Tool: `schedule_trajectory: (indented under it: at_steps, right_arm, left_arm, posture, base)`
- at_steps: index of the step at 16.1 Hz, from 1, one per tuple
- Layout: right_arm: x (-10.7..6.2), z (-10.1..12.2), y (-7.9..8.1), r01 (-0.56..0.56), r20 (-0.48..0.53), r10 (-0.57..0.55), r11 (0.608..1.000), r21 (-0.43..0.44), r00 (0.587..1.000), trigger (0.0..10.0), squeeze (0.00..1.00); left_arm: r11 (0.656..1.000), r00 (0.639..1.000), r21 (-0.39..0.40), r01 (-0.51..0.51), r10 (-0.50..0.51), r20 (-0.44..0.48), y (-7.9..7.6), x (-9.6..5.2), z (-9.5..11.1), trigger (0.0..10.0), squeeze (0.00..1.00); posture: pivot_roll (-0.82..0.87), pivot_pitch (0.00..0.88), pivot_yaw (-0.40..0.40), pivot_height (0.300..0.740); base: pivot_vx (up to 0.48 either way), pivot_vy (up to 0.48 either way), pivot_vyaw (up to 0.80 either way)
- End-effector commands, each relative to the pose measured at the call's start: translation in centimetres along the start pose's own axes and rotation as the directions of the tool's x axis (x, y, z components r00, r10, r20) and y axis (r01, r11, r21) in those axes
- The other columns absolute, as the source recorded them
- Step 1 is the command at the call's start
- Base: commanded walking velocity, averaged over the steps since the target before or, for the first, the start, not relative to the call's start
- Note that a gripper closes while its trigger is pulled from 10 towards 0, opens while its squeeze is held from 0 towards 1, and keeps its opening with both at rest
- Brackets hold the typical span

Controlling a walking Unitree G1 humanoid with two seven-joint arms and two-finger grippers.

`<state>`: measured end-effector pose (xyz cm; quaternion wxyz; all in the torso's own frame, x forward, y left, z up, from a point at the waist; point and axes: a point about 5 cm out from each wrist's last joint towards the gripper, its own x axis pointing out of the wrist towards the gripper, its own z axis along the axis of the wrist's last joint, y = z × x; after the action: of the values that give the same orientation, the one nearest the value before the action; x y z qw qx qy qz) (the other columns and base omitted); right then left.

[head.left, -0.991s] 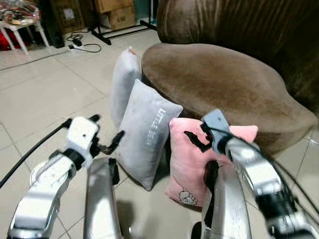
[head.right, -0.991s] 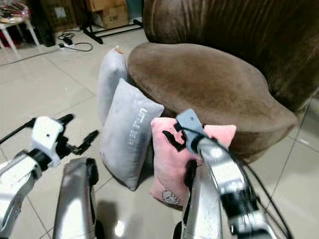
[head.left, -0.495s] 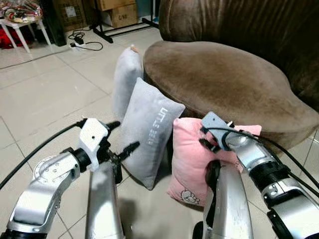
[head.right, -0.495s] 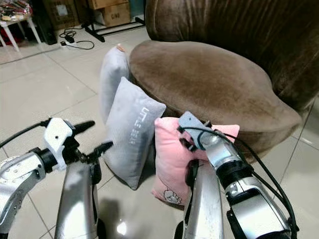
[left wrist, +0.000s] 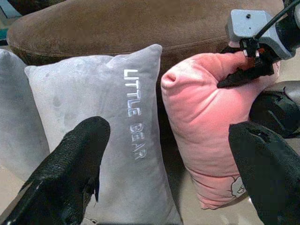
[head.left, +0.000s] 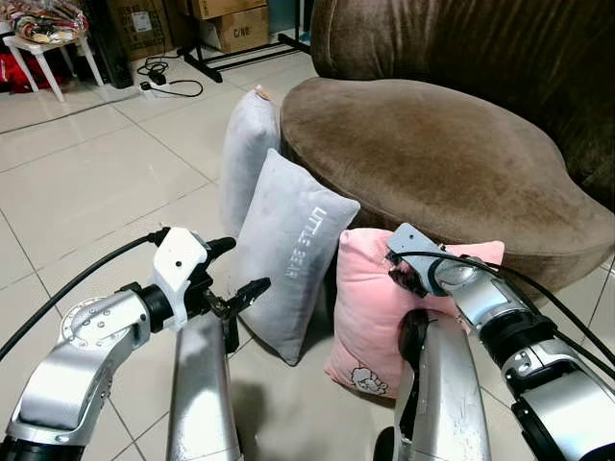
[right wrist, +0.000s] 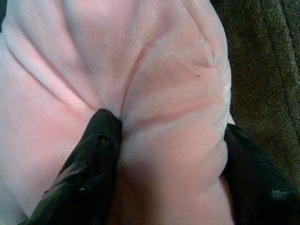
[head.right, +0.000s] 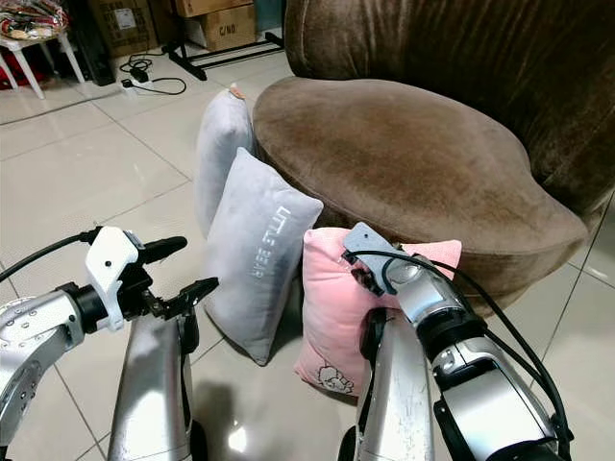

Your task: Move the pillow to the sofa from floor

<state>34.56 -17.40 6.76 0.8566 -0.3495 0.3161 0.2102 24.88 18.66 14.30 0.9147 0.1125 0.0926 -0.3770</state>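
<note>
Left tool (head.left: pixel 233 269): fingers spread, empty, hovering just before the grey pillow (head.left: pixel 288 254). Right tool (right wrist: pixel 164 154): fingers spread astride the top edge of the pink pillow (head.left: pixel 375 298), which stands on the tiled floor (head.left: pixel 86 182) against the sofa (head.left: pixel 423 158). Risk: the pinch may catch only soft fabric; on lifting it may slip free, or the pillow may swing and topple its grey neighbour.
</note>
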Motion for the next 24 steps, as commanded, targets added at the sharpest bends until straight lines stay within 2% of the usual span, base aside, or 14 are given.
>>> schedule_trajectory:
  at_steps: [1, 15, 20, 21, 24]
  right_arm:
    - [0.1, -1.1, 0.5, -0.027, -0.044, 0.027, 1.0, 0.009, 0.999, 0.0, 0.0]
    - [0.3, -0.5, 0.9, -0.074, 0.002, 0.074, 0.997, 0.007, 0.997, 0.0, 0.0]
    - [-0.3, -0.4, 1.2, -0.078, 0.086, 0.073, 0.995, 0.062, 0.994, 0.0, 0.0]
    - [-0.7, -0.3, 1.5, -0.089, 0.137, 0.077, 0.992, 0.088, 0.988, 0.0, 0.0]
    - [-2.2, 0.5, 1.4, -0.07, 0.33, -0.002, 0.976, 0.205, 0.944, 0.0, 0.0]
  left_arm:
    - [1.0, 1.0, 0.004, 0.016, -0.016, -0.004, 0.1, 0.2, 0.2, 10.0, 0.0]
    - [0.999, 0.999, -0.022, 0.038, -0.038, -0.003, -0.5, 0.6, 0.1, 10.0, 0.0]
    - [0.999, 1.0, -0.024, 0.021, -0.021, 0.01, -0.8, 0.9, 0.0, 10.0, 0.0]
    - [1.0, 1.0, -0.023, 0.001, -0.001, 0.017, -0.9, 0.9, -0.1, 10.0, 0.0]
    - [0.996, 0.995, -0.02, -0.082, 0.083, 0.05, -0.6, 0.7, 0.0, 10.0, 0.0]
  posture:
    - [-0.07, 0.0, 0.014, 0.335]
    - [-0.08, 0.0, 0.007, 0.335]
    - [-0.08, 0.0, 0.008, 0.335]
    - [-0.08, 0.0, 0.005, 0.335]
    - [-0.08, 0.0, 0.001, 0.335]
  base:
    - [0.0, 0.0, 0.0]
    - [0.0, 0.0, 0.0]
    - [0.0, 0.0, 0.0]
    - [0.0, 0.0, 0.0]
    - [0.0, 0.0, 0.0]
